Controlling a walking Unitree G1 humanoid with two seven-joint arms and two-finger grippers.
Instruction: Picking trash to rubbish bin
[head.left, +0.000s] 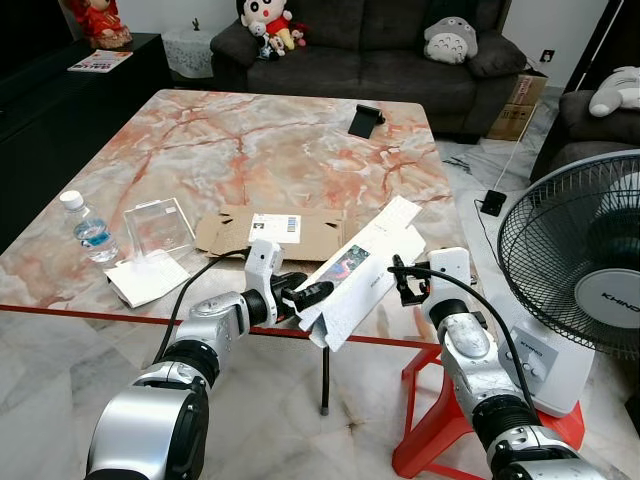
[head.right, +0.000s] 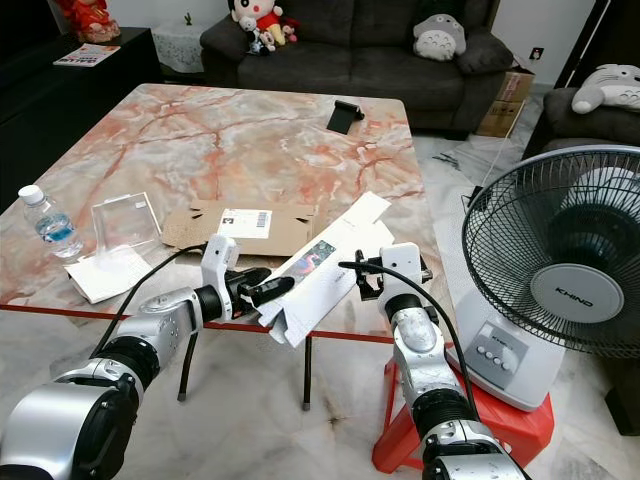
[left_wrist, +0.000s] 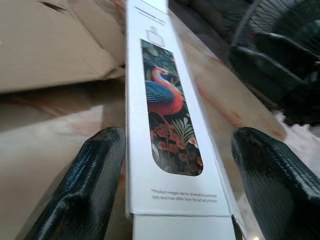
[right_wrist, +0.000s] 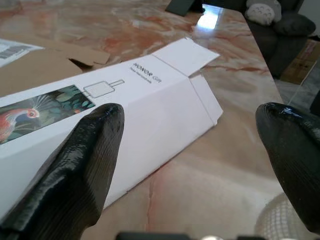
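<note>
A long white box (head.left: 365, 262) printed with a colourful bird lies slantwise on the marble table (head.left: 280, 150), and its near end hangs over the front edge. My left gripper (head.left: 311, 294) is open at that overhanging end. In the left wrist view the box (left_wrist: 170, 125) lies between the two black fingers (left_wrist: 95, 170), close to one and clear of the other. My right gripper (head.left: 405, 281) stands open at the table's front edge, beside the box's right side. In the right wrist view the box (right_wrist: 150, 100) lies just beyond the spread fingers (right_wrist: 90, 150).
To the left of the box lie a flattened cardboard sheet (head.left: 270, 230), a clear plastic case (head.left: 158, 228), white paper (head.left: 145, 278) and a water bottle (head.left: 88, 230). A black object (head.left: 365, 120) sits at the far edge. A standing fan (head.left: 590, 270) and a red stool (head.left: 440, 420) crowd my right.
</note>
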